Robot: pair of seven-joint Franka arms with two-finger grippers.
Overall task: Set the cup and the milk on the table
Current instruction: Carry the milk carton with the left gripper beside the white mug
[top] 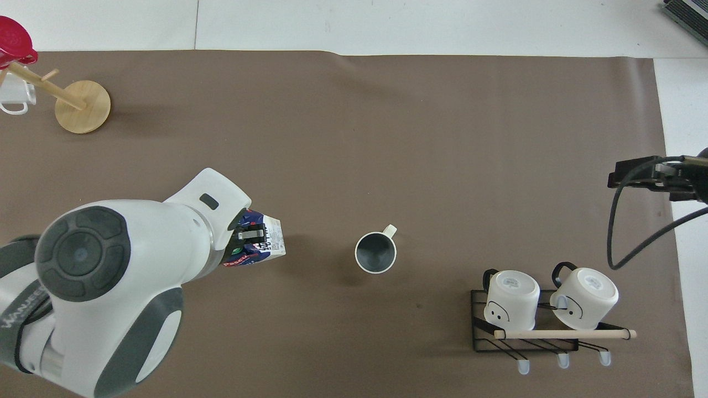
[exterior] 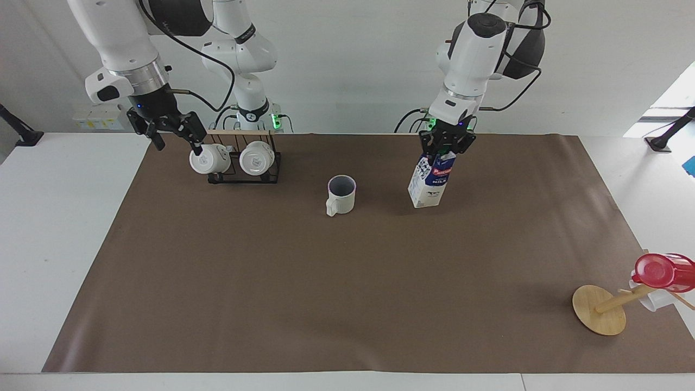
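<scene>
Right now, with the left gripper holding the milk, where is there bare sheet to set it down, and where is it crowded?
The left gripper is shut on the milk, beside the cup. Between them is bare brown sheet, and the wide stretch of table farther from the robots, up to the wooden stand, is free. It is crowded at the mug rack, where the open right gripper hovers.

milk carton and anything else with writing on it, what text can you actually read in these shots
Milk carton: red label with white lettering, too blurred to read; large dark characters on its white side, not legible.
Left arm: partial lettering on its lower link, cut off, unreadable.
Two white mugs: printed marks on the bases, too small.
</scene>
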